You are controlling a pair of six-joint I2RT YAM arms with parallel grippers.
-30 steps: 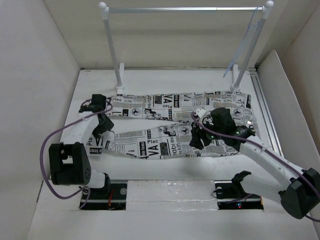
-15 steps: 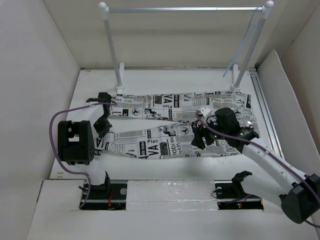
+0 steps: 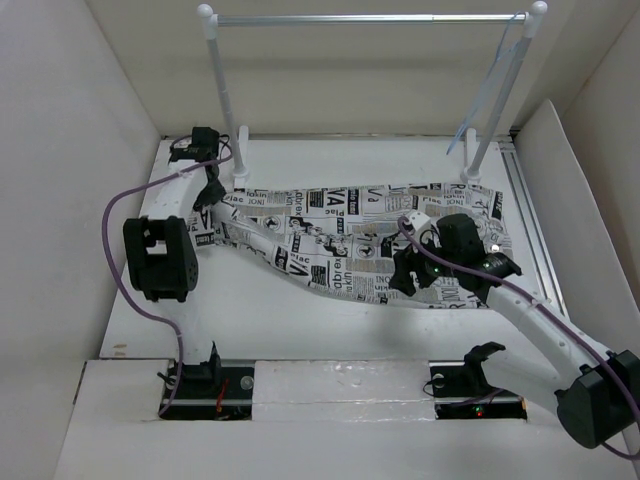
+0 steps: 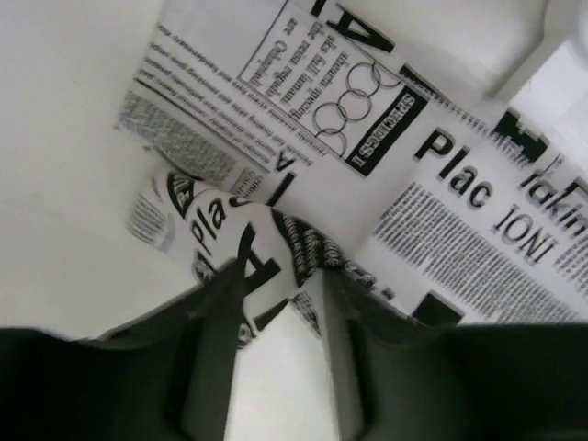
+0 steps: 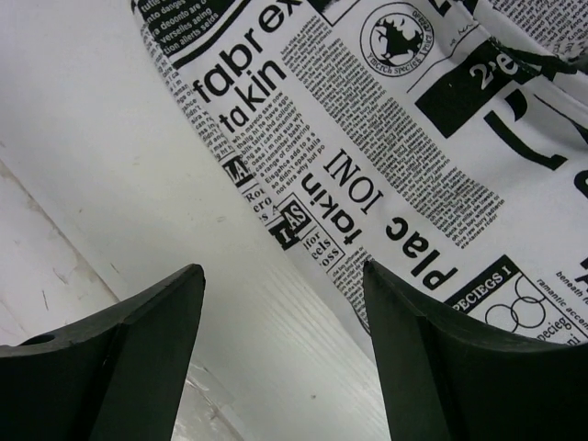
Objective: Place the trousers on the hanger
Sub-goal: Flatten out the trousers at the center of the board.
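The trousers (image 3: 350, 235), white with black newspaper print, lie spread across the middle of the table. My left gripper (image 3: 214, 196) is at their left end near the back left. In the left wrist view it (image 4: 280, 271) is partly open just above a bunched fold of the trousers (image 4: 276, 241). My right gripper (image 3: 403, 277) hovers open over the trousers' near edge. In the right wrist view it (image 5: 280, 276) spans bare table, with the printed cloth (image 5: 367, 138) beside its right finger. The pale-blue hanger (image 3: 492, 85) hangs at the right end of the rack's bar.
The white two-post rack (image 3: 225, 100) with its metal crossbar (image 3: 370, 18) stands at the back of the table. White walls close in left, back and right. A slanted white panel (image 3: 570, 200) stands at the right edge.
My left gripper has moved from the near left to the back left, pulling the near trouser leg up and toward the other leg. My right gripper has shifted only slightly right.
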